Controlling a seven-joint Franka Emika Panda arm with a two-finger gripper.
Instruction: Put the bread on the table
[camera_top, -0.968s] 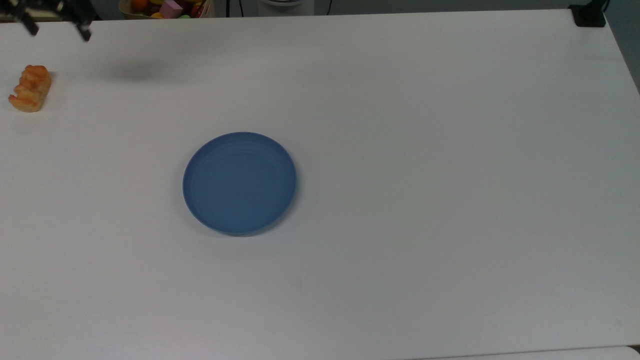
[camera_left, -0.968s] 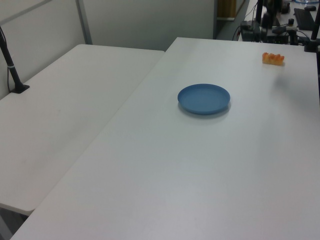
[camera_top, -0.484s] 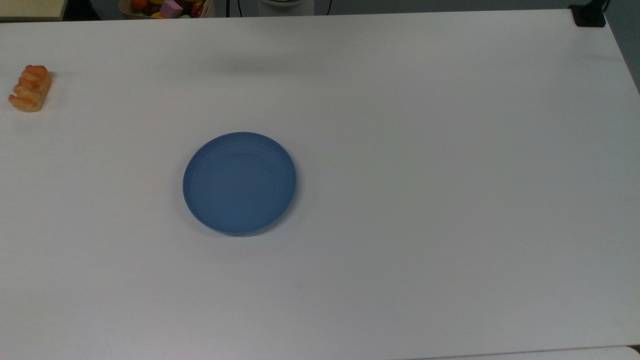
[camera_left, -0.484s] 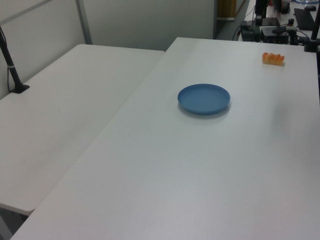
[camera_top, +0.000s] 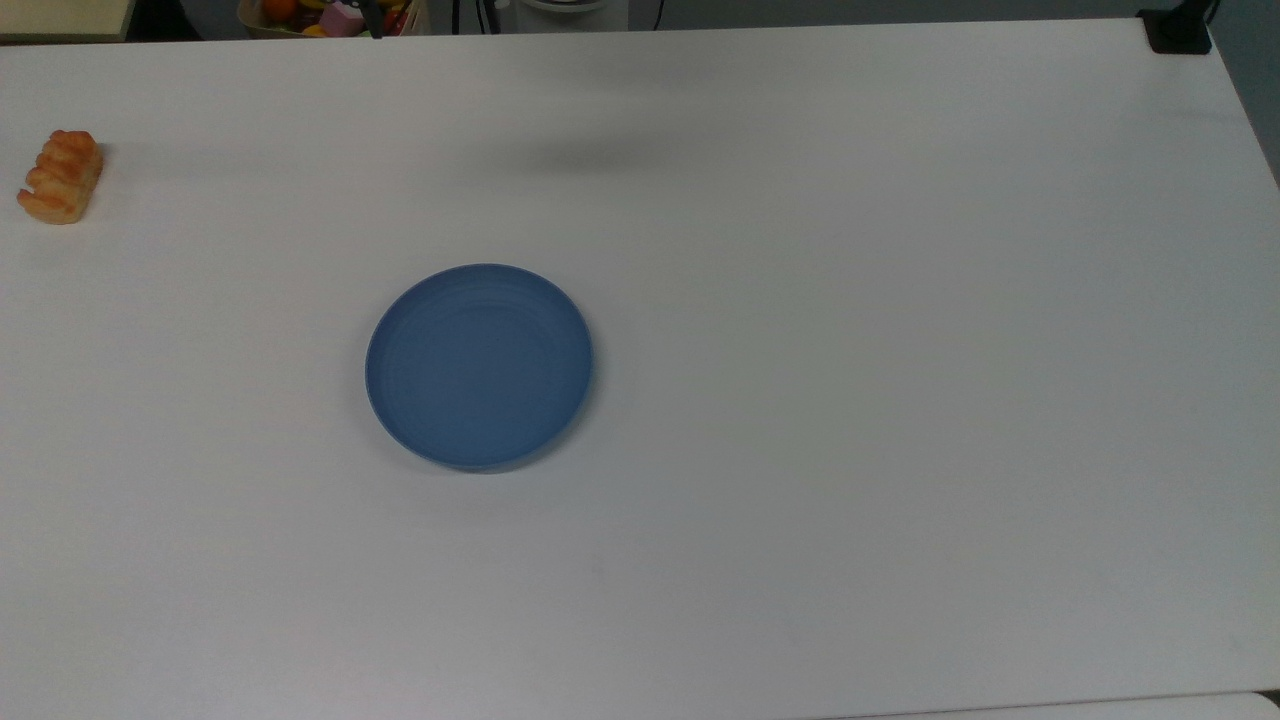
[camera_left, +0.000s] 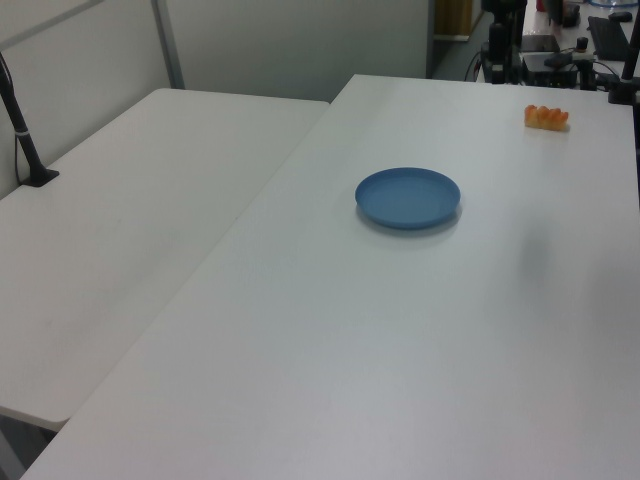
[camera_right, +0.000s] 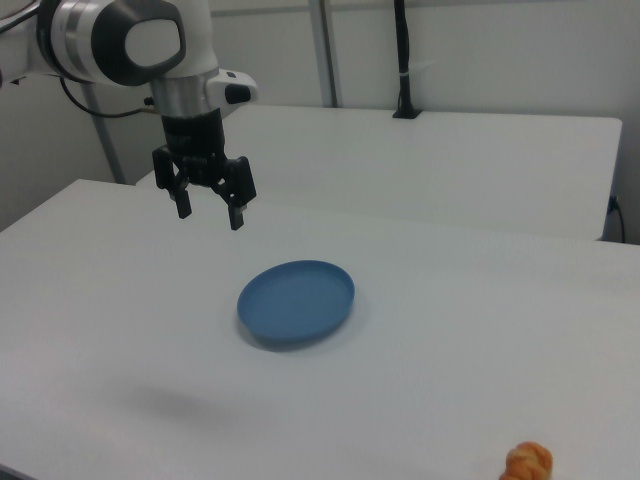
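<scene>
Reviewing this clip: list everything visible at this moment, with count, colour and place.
bread: one, golden-orange, lying on the table near the top view's left edge, well apart from the plate
plate: one, blue, round, nothing on it, on the table left of centre in the top view
table: one, white, bearing the bread and the plate
second table: one, white, beside the first on the left view's left
black post: one, standing on the second table's far left in the left view
bin of coloured items: one, mixed colours, beyond the table's far edge in the top view
arm: one, white and black, above the table
gripper: one, black, open, holding nothing, in the air nearer the camera than the plate in the right view
</scene>
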